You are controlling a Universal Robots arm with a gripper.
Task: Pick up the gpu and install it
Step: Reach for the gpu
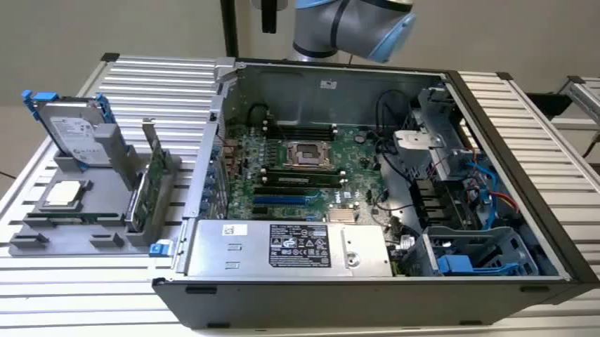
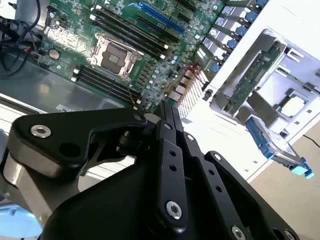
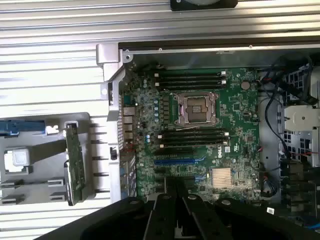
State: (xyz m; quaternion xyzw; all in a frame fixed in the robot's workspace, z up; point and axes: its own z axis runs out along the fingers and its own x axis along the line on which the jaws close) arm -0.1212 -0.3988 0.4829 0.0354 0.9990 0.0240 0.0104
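The gpu (image 1: 150,179) stands on edge in a grey holder (image 1: 94,210) on the slatted table, at the exterior view's left of the open computer case (image 1: 375,295). In both wrist views it shows as a slim green board with a silver end bracket, gpu (image 3: 75,165), gpu (image 2: 252,77). My gripper (image 3: 175,185) hangs high above the case's motherboard (image 3: 200,125), well apart from the card. Its black fingers (image 2: 172,120) are shut together with nothing between them. The arm (image 1: 347,28) reaches in from behind the case.
The holder also carries a silver hard drive with blue rails (image 1: 70,130) and a square chip (image 1: 64,193). Inside the case are a bare processor socket (image 3: 199,108), memory slots, a blue expansion slot (image 3: 182,161), a power supply (image 1: 291,247), cables and drive bays (image 1: 468,256).
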